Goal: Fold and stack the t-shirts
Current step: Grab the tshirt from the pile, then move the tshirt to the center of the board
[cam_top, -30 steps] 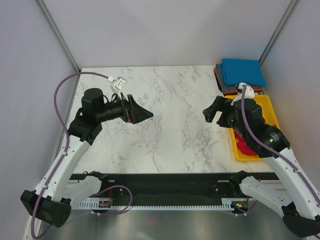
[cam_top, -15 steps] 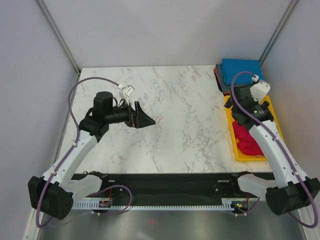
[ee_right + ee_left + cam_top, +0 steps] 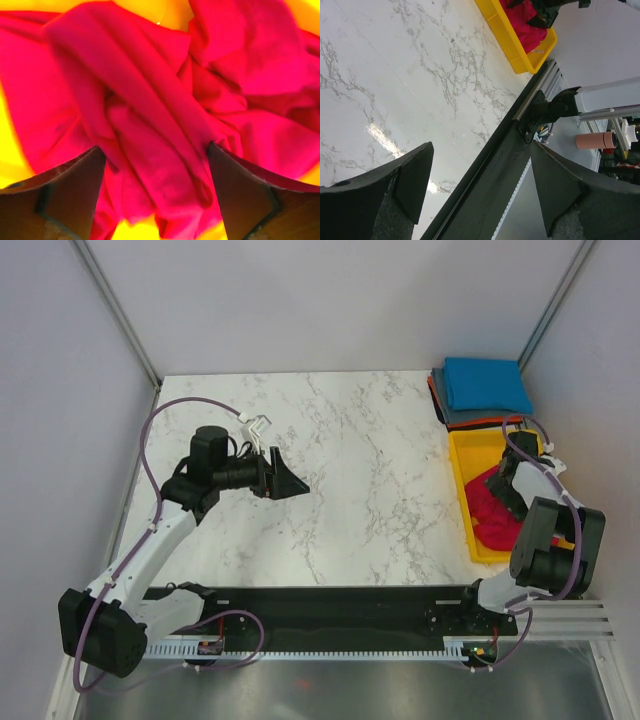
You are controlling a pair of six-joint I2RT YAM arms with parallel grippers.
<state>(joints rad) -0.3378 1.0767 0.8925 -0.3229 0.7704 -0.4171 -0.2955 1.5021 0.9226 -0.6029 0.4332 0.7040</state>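
Right wrist: right gripper (image 3: pixel 155 150) dropped over red t-shirt (image 3: pixel 150 85), jaws spread, seemingly empty; left gripper (image 3: pixel 480 146) spread, lowered.

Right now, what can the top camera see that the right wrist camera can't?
Only the top view shows the white marble table, the left gripper and the folded bright blue t-shirt in the far corner. Only the right wrist view shows the right gripper open, with wrinkled red cloth seen between its dark fingers. Both show the crumpled crimson-red t-shirt lying in the yellow plastic tray.
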